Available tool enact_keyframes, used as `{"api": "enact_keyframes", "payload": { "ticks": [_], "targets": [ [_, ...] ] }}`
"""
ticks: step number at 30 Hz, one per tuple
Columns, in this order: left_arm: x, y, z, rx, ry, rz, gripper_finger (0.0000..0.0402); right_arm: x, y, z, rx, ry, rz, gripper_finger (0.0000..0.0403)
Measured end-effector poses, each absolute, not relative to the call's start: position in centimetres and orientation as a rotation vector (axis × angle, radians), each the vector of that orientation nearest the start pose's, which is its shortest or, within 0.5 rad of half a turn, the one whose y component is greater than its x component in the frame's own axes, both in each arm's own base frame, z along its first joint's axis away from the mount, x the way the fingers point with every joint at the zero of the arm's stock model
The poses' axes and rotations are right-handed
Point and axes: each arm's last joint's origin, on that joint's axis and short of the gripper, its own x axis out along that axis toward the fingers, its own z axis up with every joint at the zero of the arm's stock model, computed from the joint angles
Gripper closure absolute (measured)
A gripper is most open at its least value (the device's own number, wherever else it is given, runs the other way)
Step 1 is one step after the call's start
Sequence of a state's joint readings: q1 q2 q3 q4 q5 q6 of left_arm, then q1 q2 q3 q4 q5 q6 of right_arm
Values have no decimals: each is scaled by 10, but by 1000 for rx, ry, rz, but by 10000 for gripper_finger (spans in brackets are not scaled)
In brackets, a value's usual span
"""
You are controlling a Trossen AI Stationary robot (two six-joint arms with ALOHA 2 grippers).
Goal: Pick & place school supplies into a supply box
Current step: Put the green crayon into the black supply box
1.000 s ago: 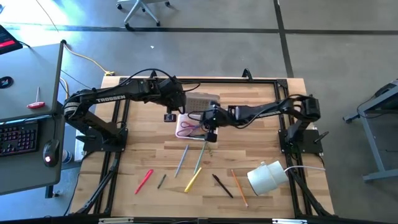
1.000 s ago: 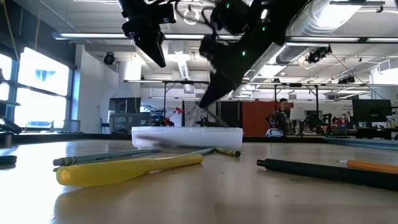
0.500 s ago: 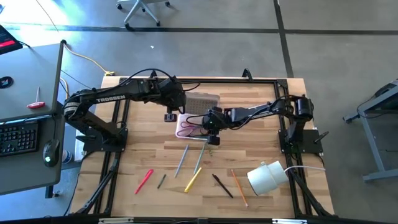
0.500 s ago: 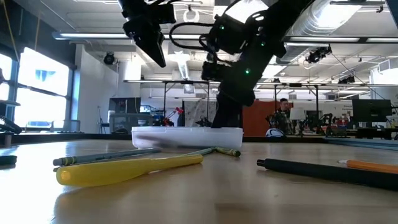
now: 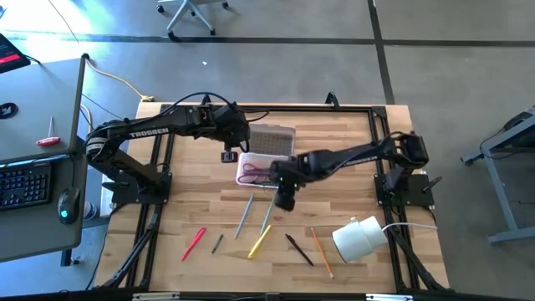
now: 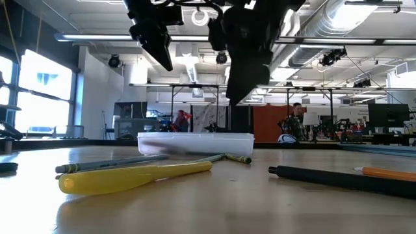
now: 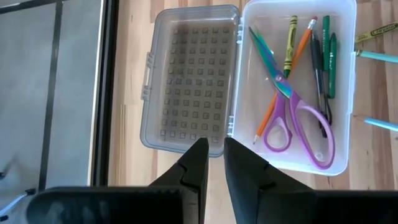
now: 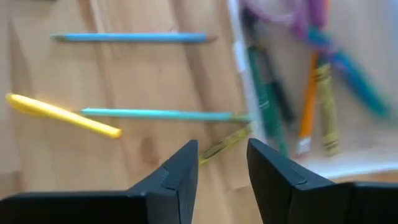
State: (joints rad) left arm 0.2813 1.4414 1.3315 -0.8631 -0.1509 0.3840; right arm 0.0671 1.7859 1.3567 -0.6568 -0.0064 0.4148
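The supply box (image 7: 348,68) lies open on the table, its dotted lid (image 7: 189,81) flat beside it. Inside lie purple-handled scissors (image 7: 292,118), an orange pencil, a green crayon, a green marker and a dark pen. My left gripper (image 7: 213,149) hovers above the lid's edge, its fingers a narrow gap apart with nothing between them. My right gripper (image 8: 222,155) is open and empty, above the table just off the box's near side (image 5: 285,201), over a yellow-green crayon (image 8: 224,144). Two blue pencils (image 8: 161,114) and a yellow pen (image 8: 62,115) lie flat beyond it.
Near the front edge lie a red pen (image 5: 194,242), a short dark pen (image 5: 217,243), a black pen (image 5: 298,249) and an orange pencil (image 5: 322,251). A white roll (image 5: 359,238) stands at the near right. Dark frame rails border the tabletop.
My right gripper has drawn back from over the box toward the table's near edge, rolling about its own axis. The box and the loose pens have stayed where they were.
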Motion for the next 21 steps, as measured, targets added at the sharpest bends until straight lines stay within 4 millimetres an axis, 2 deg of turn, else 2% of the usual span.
{"api": "enact_keyframes", "payload": {
  "ticks": [5, 11, 21],
  "targets": [
    [278, 85, 318, 284, 1039, 204, 316, 361, 45, 222, 448, 1116, -275, 286],
    [278, 85, 318, 283, 1039, 205, 316, 364, 52, 214, 472, 1088, -383, 286],
    [277, 84, 318, 182, 1037, 253, 316, 377, 64, 167, 559, 1199, -419, 286]
  ]
}}
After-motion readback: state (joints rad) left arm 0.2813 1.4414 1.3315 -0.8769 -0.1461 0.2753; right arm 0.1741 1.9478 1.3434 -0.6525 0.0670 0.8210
